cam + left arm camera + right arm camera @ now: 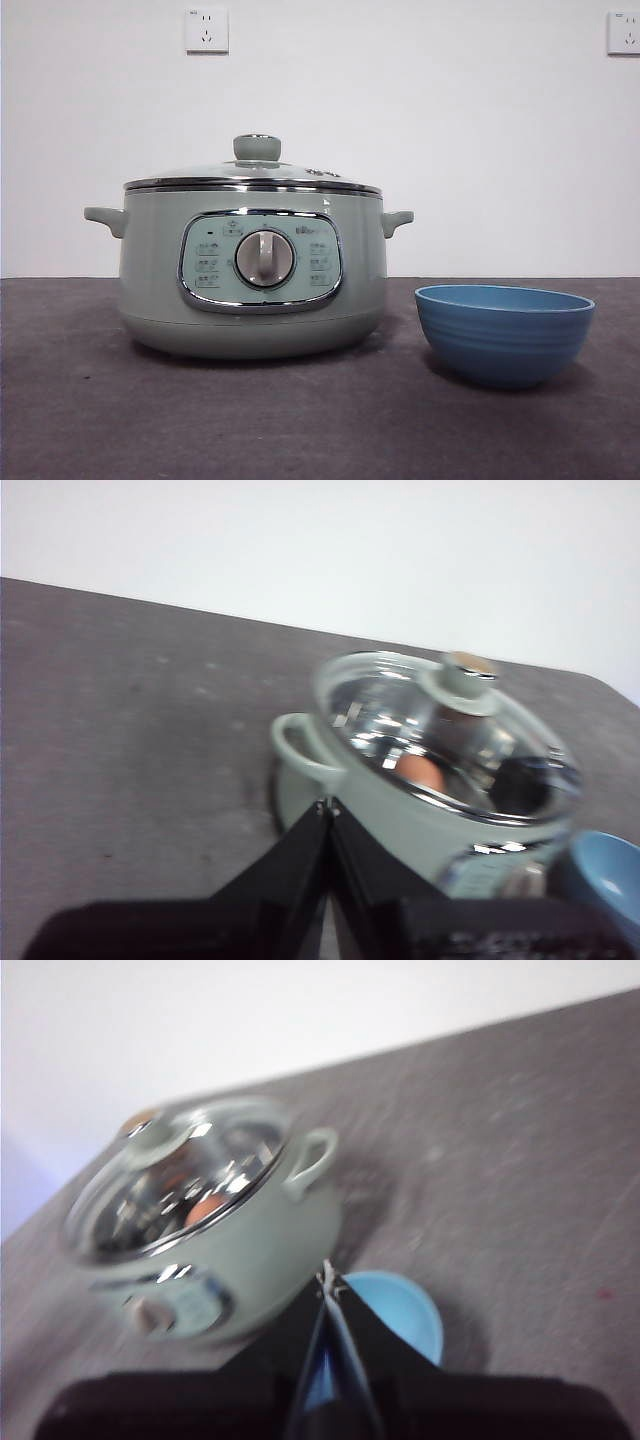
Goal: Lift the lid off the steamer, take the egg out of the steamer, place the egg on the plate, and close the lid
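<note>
Grippers both pinched together, empty: left gripper [327,810] above table off steamer [253,270] handle, right gripper [328,1278] above plate [505,333]. Lid [254,175] seated; egg [420,771] inside under glass. Plate at steamer's 3 o'clock. Risk: small knob [257,147] slips, lid drops on egg.

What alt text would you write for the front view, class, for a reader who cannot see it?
A large sage-green electric steamer pot stands on a dark table, its domed glass lid closed. A round, ribbed blue bowl sits apart beside it, against a white wall. No robot hand shows.
</note>
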Controlling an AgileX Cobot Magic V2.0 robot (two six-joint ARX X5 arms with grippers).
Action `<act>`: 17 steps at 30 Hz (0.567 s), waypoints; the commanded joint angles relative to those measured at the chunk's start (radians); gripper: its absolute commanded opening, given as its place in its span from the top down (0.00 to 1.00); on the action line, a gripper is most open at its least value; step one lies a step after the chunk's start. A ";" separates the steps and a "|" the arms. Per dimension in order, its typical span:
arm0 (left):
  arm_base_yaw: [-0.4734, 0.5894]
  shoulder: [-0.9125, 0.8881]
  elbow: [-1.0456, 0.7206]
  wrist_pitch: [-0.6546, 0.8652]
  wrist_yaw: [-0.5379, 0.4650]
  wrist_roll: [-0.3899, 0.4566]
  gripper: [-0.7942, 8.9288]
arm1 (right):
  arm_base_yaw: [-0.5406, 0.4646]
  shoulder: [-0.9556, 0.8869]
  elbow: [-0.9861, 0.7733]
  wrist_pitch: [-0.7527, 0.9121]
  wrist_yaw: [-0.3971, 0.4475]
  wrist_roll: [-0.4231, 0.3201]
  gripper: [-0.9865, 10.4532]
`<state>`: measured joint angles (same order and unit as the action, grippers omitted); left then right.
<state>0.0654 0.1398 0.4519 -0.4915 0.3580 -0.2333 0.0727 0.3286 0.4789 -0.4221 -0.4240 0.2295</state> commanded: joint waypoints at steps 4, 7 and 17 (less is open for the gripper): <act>0.002 0.107 0.135 -0.144 0.130 0.084 0.93 | 0.002 0.162 0.238 -0.262 -0.111 -0.225 0.92; 0.002 0.153 0.184 -0.214 0.185 0.127 0.93 | 0.002 0.237 0.338 -0.383 -0.170 -0.298 0.92; 0.002 0.220 0.270 -0.319 0.350 0.174 0.93 | 0.016 0.387 0.524 -0.624 -0.305 -0.394 0.92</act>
<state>0.0654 0.3599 0.7185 -0.8104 0.6998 -0.0780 0.0856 0.7151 1.0004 -1.0428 -0.7208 -0.1352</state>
